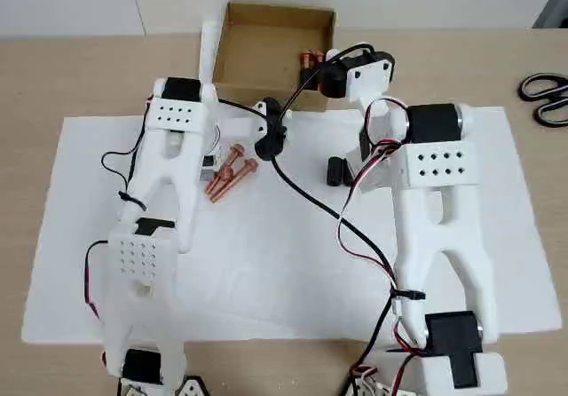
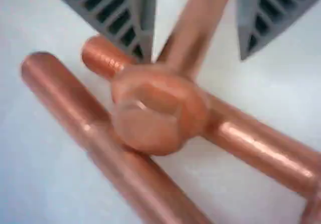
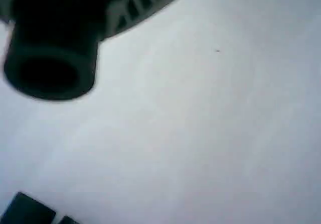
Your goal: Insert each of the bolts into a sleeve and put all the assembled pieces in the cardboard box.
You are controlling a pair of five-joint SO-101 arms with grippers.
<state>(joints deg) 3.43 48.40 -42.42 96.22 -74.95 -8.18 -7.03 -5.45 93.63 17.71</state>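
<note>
Bolts [image 2: 155, 108] lie crossed in a heap under my left gripper [image 2: 195, 53]. Its fingers [image 2: 120, 13] are spread either side of one shaft, on the paper [image 1: 284, 272] just in front of the box [image 1: 266, 50]. My right gripper [image 1: 348, 172] pinches a black sleeve [image 3: 50, 58], also near the box front. Copper pieces [image 1: 308, 59] lie inside the box.

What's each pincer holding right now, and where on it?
Right pincer seems to grip the black sleeve by its side, open end free. Left pincer holds nothing; it's open astride one bolt.
</note>
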